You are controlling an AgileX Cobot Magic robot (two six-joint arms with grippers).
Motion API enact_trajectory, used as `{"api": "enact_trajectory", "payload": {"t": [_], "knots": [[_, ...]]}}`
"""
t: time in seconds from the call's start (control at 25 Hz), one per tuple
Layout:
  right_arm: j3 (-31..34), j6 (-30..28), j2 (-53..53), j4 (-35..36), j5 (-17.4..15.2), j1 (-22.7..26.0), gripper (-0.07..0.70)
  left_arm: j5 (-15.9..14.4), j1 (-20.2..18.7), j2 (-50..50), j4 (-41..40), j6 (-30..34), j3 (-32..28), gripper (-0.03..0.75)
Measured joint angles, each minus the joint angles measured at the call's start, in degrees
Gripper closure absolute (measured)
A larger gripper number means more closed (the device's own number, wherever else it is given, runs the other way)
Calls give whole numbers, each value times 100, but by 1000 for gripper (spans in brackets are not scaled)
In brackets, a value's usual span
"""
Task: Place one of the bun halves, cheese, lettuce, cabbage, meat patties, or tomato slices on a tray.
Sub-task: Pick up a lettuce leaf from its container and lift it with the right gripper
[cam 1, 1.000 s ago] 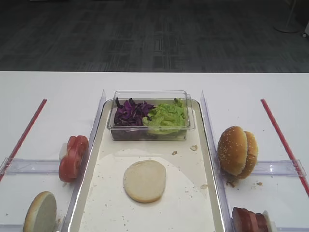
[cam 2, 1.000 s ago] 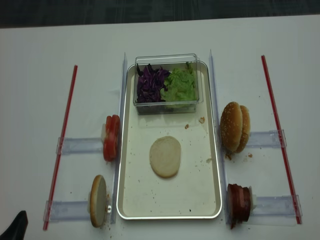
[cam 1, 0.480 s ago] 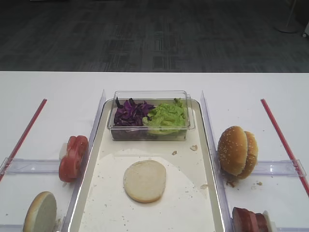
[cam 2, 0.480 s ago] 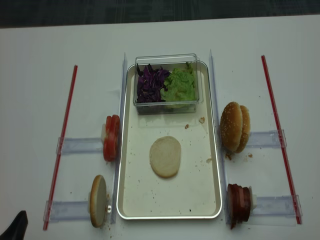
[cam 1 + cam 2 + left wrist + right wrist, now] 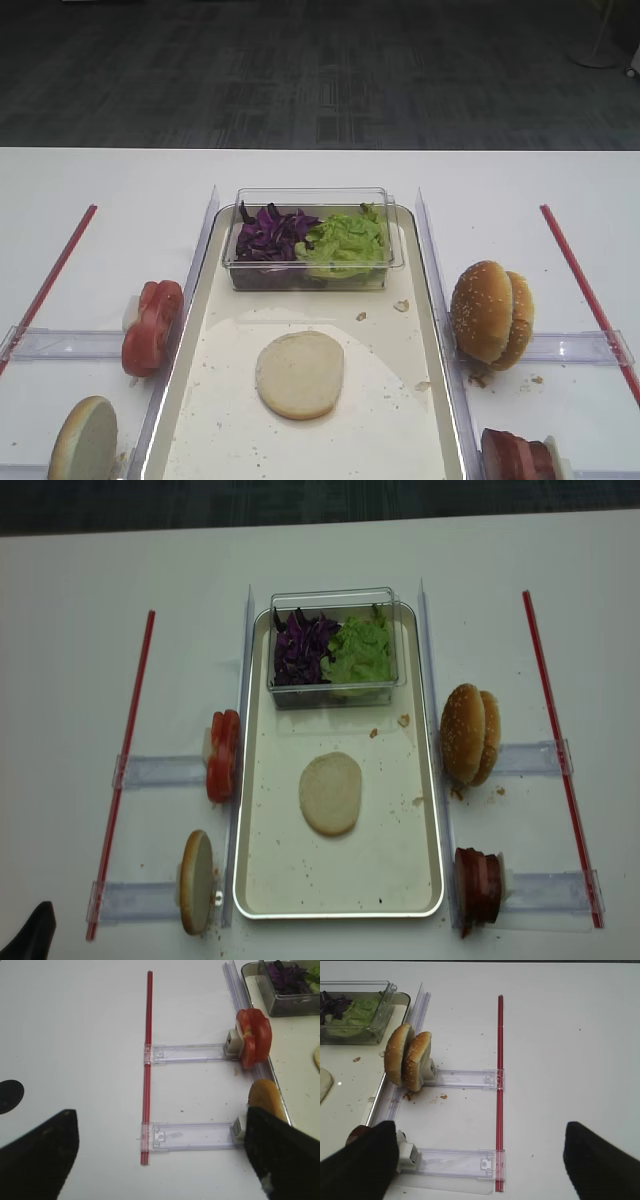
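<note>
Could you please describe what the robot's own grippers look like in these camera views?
Little shows. The right gripper appears as two matte black, rounded fingers at its wrist view's lower corners; the left gripper looks alike. No cables or markings are visible.

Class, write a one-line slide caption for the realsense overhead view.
One flat bun half lies on the tray, with lettuce and cabbage in a tub.

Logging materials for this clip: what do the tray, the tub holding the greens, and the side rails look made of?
The tray looks like metal with a dull silvery sheen at its raised rim, crumb-speckled. The tub seems to be clear hard plastic: the cabbage and lettuce show through its walls. The side rails look like clear acrylic, though glass cannot be ruled out.
</note>
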State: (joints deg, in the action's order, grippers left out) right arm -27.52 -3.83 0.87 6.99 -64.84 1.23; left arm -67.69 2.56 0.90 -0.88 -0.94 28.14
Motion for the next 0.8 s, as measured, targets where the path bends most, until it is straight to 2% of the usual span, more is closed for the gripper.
{"api": "enact_trajectory", "payload": {"t": [0.8], "knots": [[0,0,0,-19,0,0,-46,0,0,0,0,0,0,97]]}}
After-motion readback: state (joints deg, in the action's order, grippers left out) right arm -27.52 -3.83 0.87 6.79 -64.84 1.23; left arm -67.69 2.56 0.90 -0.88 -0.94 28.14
